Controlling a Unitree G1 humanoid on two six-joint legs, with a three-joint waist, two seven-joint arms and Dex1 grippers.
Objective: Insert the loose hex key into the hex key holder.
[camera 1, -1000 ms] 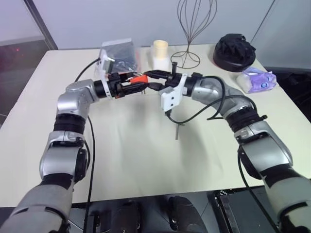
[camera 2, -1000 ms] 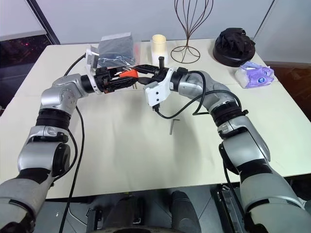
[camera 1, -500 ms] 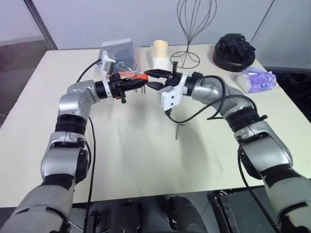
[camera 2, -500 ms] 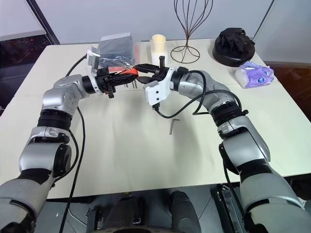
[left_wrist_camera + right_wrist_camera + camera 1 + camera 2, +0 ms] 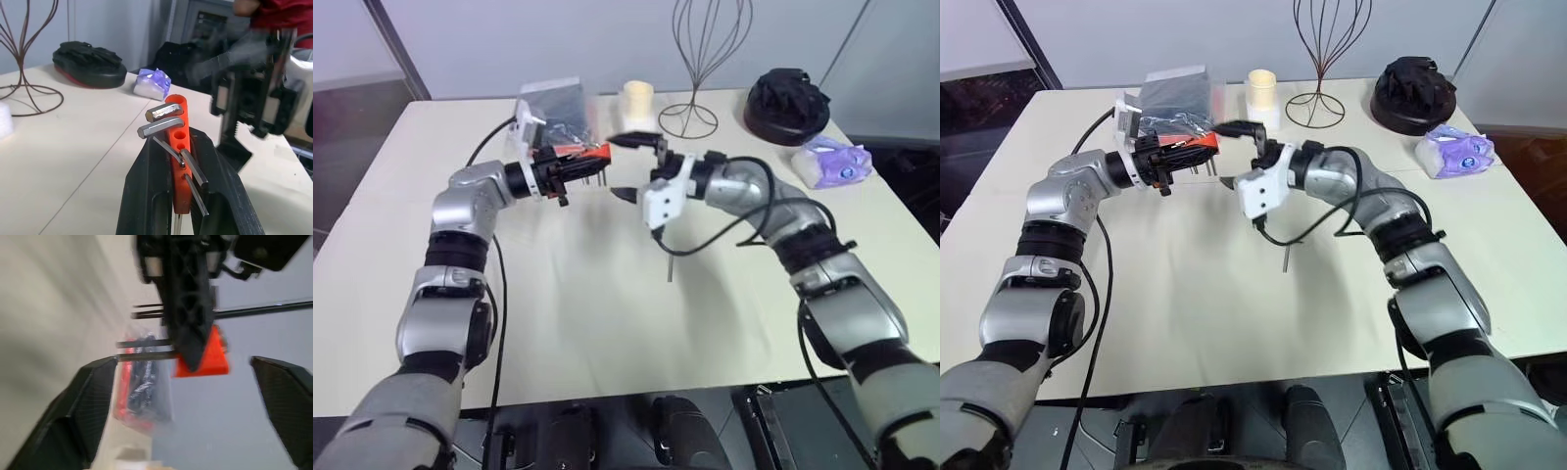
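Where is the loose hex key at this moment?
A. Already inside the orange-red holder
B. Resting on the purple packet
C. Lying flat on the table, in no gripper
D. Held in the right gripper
C. The loose hex key lies on the table below the right gripper, whose jaws stand open and empty.

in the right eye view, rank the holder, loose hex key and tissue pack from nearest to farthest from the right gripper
1. holder, just left of the right gripper
2. loose hex key, on the table below it
3. tissue pack, far right
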